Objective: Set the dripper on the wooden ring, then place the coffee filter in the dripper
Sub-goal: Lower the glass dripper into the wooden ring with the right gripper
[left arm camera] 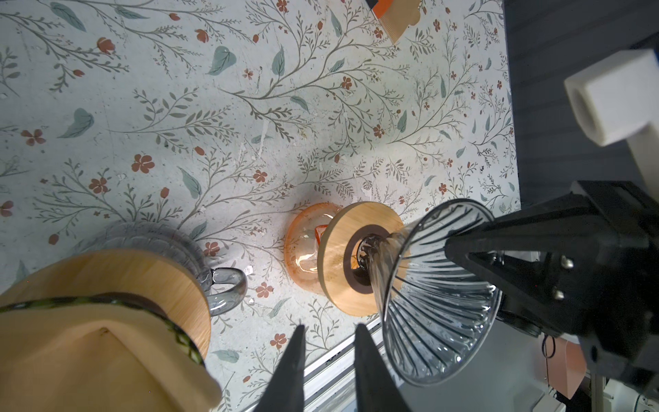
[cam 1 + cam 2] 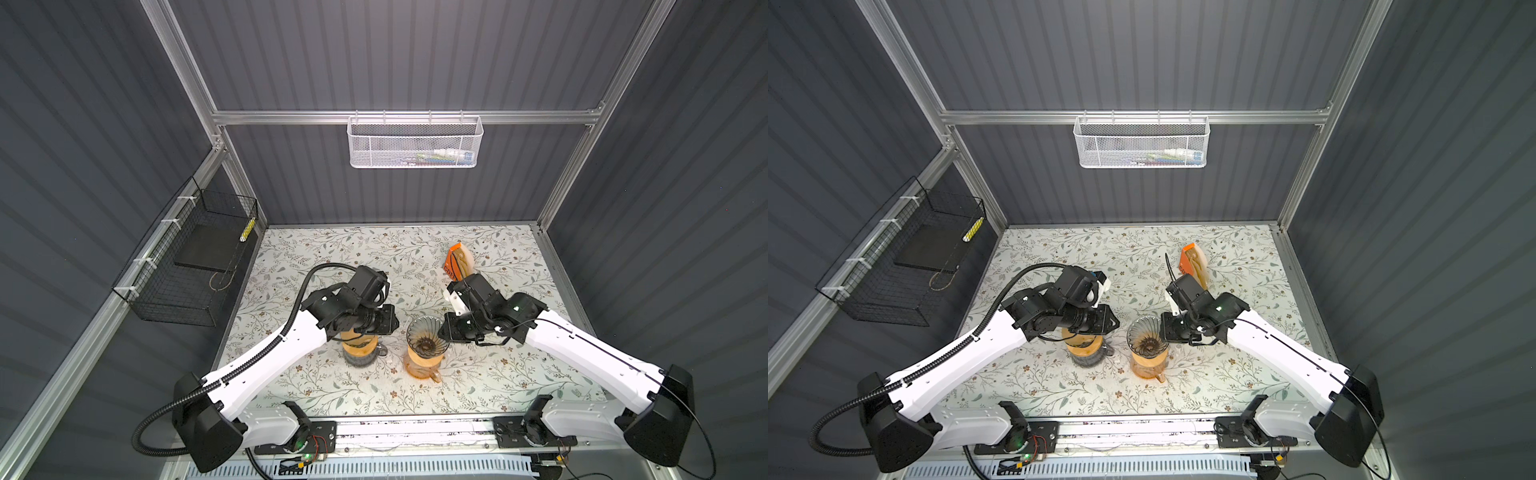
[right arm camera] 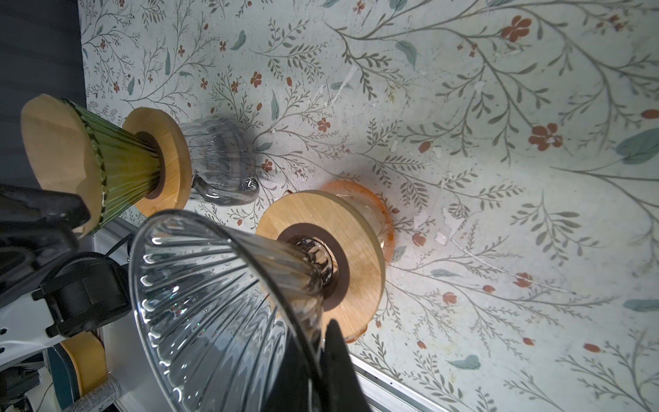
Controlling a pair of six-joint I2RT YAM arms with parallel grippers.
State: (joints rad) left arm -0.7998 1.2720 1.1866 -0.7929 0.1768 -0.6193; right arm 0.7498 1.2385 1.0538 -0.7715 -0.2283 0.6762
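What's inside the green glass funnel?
A tan paper filter sits inside the green dripper, its edge poking above the rim. The paper hides the dripper's inner bottom. In both top views the left arm mostly covers it.

We see a floral-print tablecloth (image 2: 332,249); an orange packet (image 2: 451,262) at one o'clock; a green dripper (image 3: 121,160); a clear ribbed dripper (image 3: 214,285).

Left arm (image 2: 278,363): white shells, black joints, lower left of both top views.
Right arm (image 2: 582,349): same colours, lower right.
Hose (image 2: 297,309): black, ribbed, along left arm.
Cable (image 2: 706,440): thin, black, right arm.
Fingers (image 1: 290,371): black, tapering.
Screws (image 1: 567,263): silver, two, on black housing.
Mount (image 1: 613,96): white, blocky.
Base light (image 2: 306,457): green.
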